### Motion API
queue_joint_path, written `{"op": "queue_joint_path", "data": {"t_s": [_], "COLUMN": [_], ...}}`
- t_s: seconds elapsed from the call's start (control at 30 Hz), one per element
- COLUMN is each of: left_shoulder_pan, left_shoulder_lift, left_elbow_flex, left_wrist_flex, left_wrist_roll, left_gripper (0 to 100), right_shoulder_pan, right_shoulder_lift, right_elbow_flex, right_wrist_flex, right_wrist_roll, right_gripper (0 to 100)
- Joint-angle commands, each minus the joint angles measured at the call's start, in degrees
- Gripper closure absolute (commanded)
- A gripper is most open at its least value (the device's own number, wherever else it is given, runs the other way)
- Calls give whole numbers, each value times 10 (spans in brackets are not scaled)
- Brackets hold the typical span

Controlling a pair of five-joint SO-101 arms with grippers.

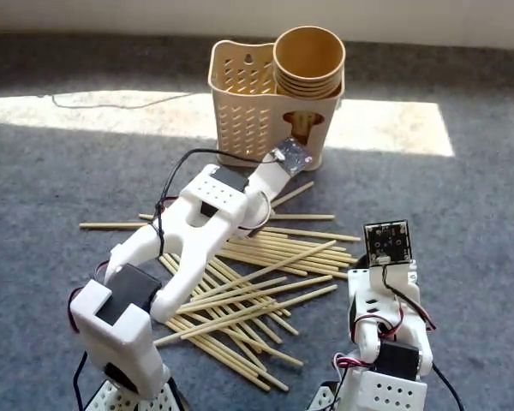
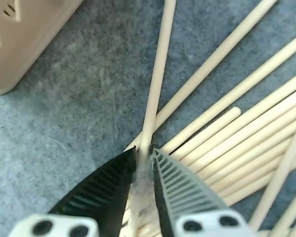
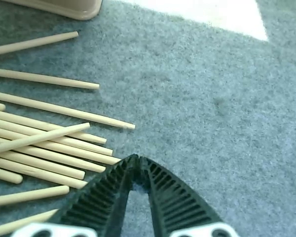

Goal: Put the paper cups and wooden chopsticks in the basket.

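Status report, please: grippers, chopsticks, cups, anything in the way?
Left gripper shut on one chopstick near basket; right gripper shut, empty, over carpet. Cups stacked in basket; chopstick pile loose on carpet. Another chopstick crosses the held one at the jaws.

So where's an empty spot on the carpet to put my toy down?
Bare carpet lies right of the chopsticks, between the basket and the right gripper. Another bare patch sits left of the pile, below the sunlit strip. The middle is crowded: sticks everywhere, with the left gripper shut on one chopstick beside the basket.
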Motion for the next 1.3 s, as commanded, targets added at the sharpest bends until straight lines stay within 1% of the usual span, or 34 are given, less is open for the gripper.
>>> {"op": "queue_joint_path", "data": {"t_s": [0.0, 0.23, 0.37, 0.53, 0.6, 0.67, 0.73, 0.9, 1.27], "left_shoulder_pan": [-7, -3, -2, -2, 1, 10, 20, 36, 31], "left_shoulder_lift": [-4, -3, 5, 22, 21, 14, -5, -73, -175], "left_elbow_flex": [-23, -22, -25, -29, -33, -51, -62, -60, -65], "left_wrist_flex": [8, 15, 36, 47, 67, 107, 142, 187, 253], "left_wrist_roll": [-2, -4, -4, -5, -5, -5, -4, -4, -6], "left_gripper": [937, 945, 996, 993, 993, 993, 993, 993, 993], "right_shoulder_pan": [-3, -3, -3, -3, -3, -3, -3, -3, -3], "right_shoulder_lift": [-4, -4, -4, -4, -4, -4, -4, -4, -4], "right_elbow_flex": [61, 61, 61, 61, 61, 61, 61, 61, 61], "right_wrist_flex": [-13, -13, -13, -13, -13, -13, -13, -13, -13], "right_wrist_roll": [-5, -5, -5, -5, -5, -5, -5, -5, -5], "right_gripper": [992, 992, 992, 992, 992, 992, 992, 992, 992]}}
